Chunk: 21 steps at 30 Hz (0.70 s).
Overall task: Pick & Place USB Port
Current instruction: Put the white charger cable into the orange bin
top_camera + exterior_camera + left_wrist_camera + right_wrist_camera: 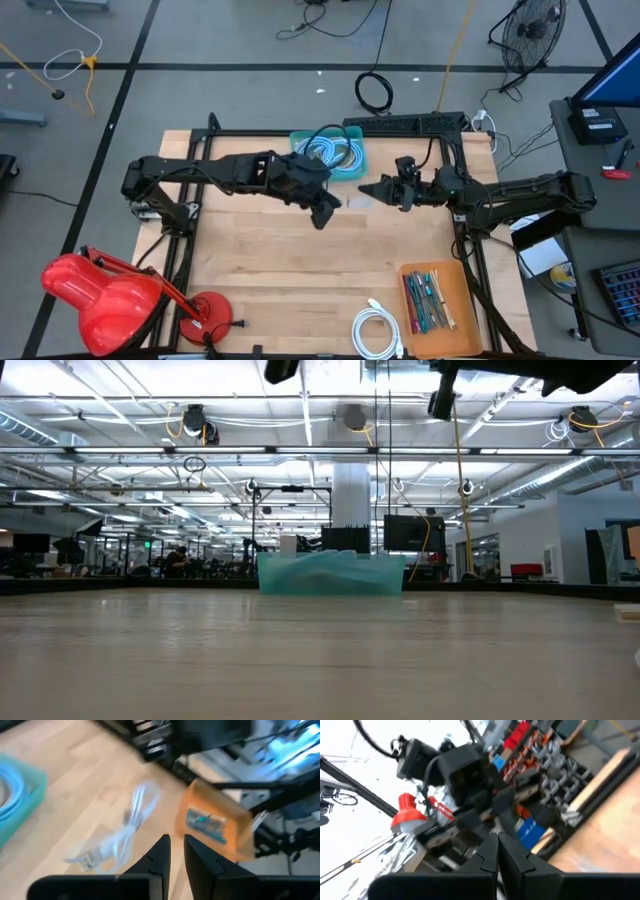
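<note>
The left gripper hangs over mid-table, fingers a crack apart, gripping nothing. Just beside it the right gripper is clenched shut on nothing visible. The white USB cable lies coiled at the table's front edge, beside the orange tray — light, floppy, probably slippery. Best pinched at its stiff plug or across the bundled loops.

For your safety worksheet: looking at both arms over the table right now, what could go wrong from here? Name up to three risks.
1. The left gripper and right gripper hang close together mid-table, so a careless move might make them collide.
2. The white cable lies coiled right beside the orange tray; a grab there could snag its loops or nudge the tray.
3. The teal bin sits just behind both arms, so a swing could knock it.
</note>
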Each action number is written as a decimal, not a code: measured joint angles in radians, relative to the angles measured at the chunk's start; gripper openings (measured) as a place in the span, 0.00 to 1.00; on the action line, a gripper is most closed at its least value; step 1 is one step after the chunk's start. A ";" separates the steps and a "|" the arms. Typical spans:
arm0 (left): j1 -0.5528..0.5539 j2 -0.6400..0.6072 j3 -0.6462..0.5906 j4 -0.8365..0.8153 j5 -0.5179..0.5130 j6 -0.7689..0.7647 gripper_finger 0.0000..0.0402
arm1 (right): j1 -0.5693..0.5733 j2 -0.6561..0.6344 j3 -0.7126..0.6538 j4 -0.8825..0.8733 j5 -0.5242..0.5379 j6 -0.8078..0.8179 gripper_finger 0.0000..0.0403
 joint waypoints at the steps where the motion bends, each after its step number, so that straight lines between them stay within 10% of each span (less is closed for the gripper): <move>1: 0.000 -0.005 0.001 -0.031 0.000 -0.003 0.14 | 0.005 -0.010 0.000 -0.020 -0.004 0.012 0.00; 21: -0.041 -0.015 -0.001 -0.078 -0.063 0.023 0.01 | 0.062 -0.155 0.000 -0.306 0.079 -0.036 0.00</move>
